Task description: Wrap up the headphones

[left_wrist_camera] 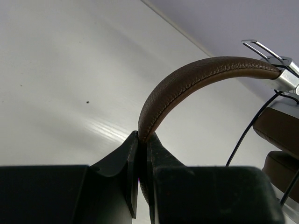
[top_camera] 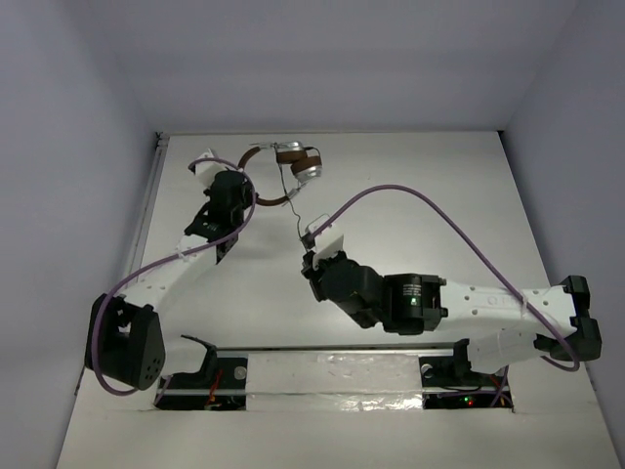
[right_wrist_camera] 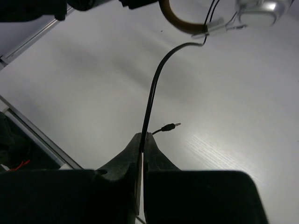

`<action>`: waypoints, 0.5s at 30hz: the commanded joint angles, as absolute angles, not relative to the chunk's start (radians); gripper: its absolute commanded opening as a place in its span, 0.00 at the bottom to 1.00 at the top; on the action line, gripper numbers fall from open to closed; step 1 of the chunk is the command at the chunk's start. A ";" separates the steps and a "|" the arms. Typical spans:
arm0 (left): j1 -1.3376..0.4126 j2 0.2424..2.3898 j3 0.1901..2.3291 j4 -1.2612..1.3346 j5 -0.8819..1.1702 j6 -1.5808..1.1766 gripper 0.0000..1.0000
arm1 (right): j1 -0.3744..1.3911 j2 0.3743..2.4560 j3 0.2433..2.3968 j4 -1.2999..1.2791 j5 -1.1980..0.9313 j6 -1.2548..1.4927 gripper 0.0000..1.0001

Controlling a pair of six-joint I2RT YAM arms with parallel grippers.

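**Headphones (top_camera: 291, 164) at the far left of the table, both grippers clamped**

Across the white table (top_camera: 439, 195), you have both arms reaching toward the far side. The left arm runs up along the left edge and the right arm angles in from the right toward the centre.

The headphones are at the far end, left of the middle, with the brown headband (left_wrist_camera: 196, 74) arching up and the silver earcups (top_camera: 308, 174) to its right.

Your left gripper (left_wrist_camera: 142, 137) has its jaws closed tight on the headband, pinching the leather near the middle of the arch.

Your right gripper (right_wrist_camera: 142, 137), nearer the centre of the table, is pinched shut on the thin black cord (right_wrist_camera: 152, 88). From the jaws, the cord rises in a curve back to the headphones.

The cord's small plug (right_wrist_camera: 170, 126) shows just beside the right gripper's fingertips; you cannot tell whether it touches the table.
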State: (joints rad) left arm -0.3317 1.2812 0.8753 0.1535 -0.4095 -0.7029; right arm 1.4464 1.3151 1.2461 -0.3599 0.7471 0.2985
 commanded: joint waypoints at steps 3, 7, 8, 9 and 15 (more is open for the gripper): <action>-0.420 1.279 0.873 0.246 -0.474 -0.649 0.00 | 1.454 1.302 1.338 -0.364 0.857 0.118 0.00; -0.485 1.279 0.873 0.218 -0.499 -0.588 0.00 | 1.445 1.308 1.359 -0.341 0.908 0.032 0.00; -0.509 1.276 0.873 0.206 -0.499 -0.577 0.00 | 1.434 1.310 1.362 -0.339 0.920 0.012 0.00; -0.521 1.273 0.870 0.199 -0.500 -0.565 0.00 | 1.418 1.310 1.361 -0.331 0.936 -0.029 0.00; -0.609 1.249 0.831 0.134 -0.499 -0.518 0.00 | 1.373 1.305 1.359 -0.324 0.943 -0.138 0.00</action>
